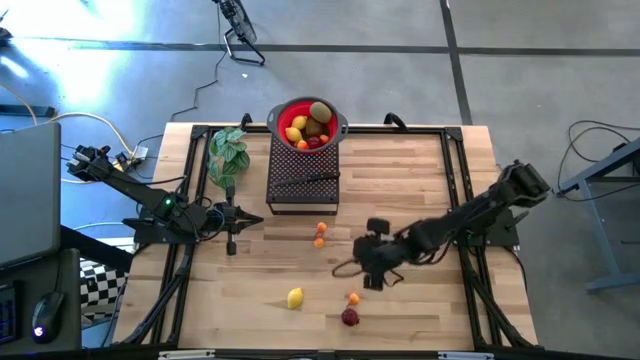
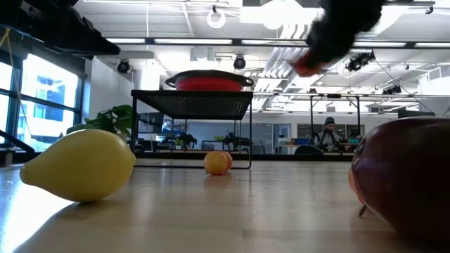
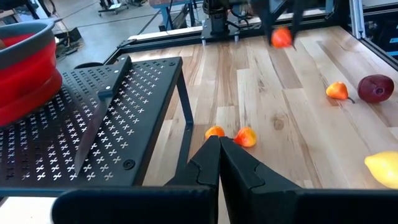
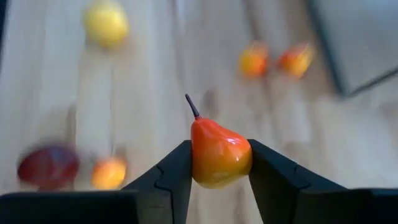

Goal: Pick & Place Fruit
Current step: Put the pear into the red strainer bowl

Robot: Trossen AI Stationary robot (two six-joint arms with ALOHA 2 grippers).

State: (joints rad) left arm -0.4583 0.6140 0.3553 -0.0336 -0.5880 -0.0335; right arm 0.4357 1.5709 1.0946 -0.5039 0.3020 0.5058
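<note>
We are holding a small orange-red pear (image 4: 219, 154) between the fingers of our right gripper (image 4: 219, 163), its dark stem pointing away from the wrist; the jaws are pressing on both its sides. In the high view this gripper (image 1: 378, 262) is hanging over the wooden table (image 1: 420, 180), right of centre and toward the near edge. Our left gripper (image 3: 219, 144) is sitting with its fingers pressed together, holding nothing, near the left edge beside the black perforated stand (image 1: 303, 178).

On the stand, at the far edge, a red bowl (image 1: 283, 112) is carrying a kiwi (image 1: 319, 111), a lemon (image 1: 298, 123) and more fruit. Loose on the table we are seeing two small orange fruits (image 1: 320, 234) just in front of the stand, a lemon (image 1: 295, 297) near the near edge, and a dark red fruit (image 1: 350, 317) with a tiny orange one (image 1: 353, 298) just beside it. A leafy plant (image 1: 227, 153) is standing left of the stand.
</note>
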